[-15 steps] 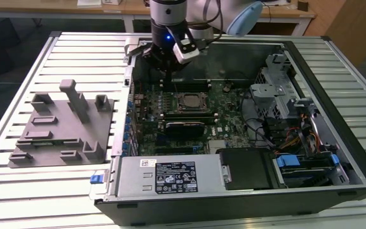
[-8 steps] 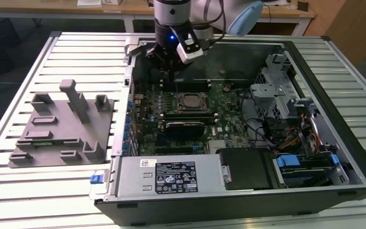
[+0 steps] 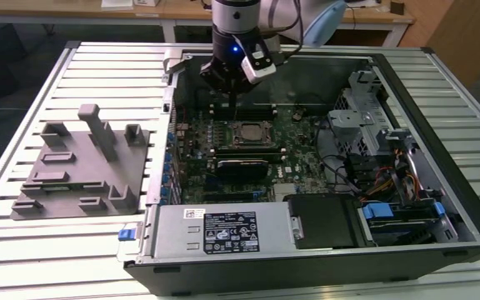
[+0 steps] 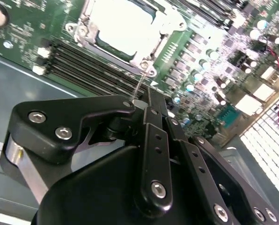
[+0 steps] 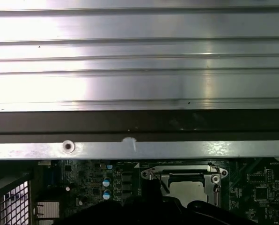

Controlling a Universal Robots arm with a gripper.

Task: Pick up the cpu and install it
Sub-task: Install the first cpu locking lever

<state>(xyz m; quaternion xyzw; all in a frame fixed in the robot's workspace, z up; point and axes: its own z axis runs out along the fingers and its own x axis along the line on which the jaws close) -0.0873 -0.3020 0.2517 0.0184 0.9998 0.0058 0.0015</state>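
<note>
An open computer case (image 3: 440, 206) lies on its side on a ribbed metal surface (image 3: 40, 250), with the green board (image 3: 302, 156) inside facing up. The cpu (image 3: 249, 132) sits in the socket near the middle of that board, its pale silver top framed by the socket's metal bracket. It shows in both wrist views as well: as a bright pale square (image 4: 123, 26) in the second wrist view, and as a pale patch under the bracket (image 5: 192, 190) in the first wrist view.

The gripper (image 3: 233, 84) hangs over the far part of the case, above the board and just beyond the cpu, not touching it as far as the exterior view lets one judge. In the second wrist view the gripper (image 4: 151, 105) appears as black linkage with its tips drawn close together; the fingers look narrow with nothing between them, though the tips are partly hidden by the linkage.

A thin metal lever (image 4: 140, 82) runs from the socket corner towards the gripper. To the exterior view's left of the case, a grey fixture (image 3: 77, 169) with slots and upright posts rests on the surface. A black box (image 3: 327, 219) and a labelled silver unit (image 3: 223, 231) fill the near end of the case.
</note>
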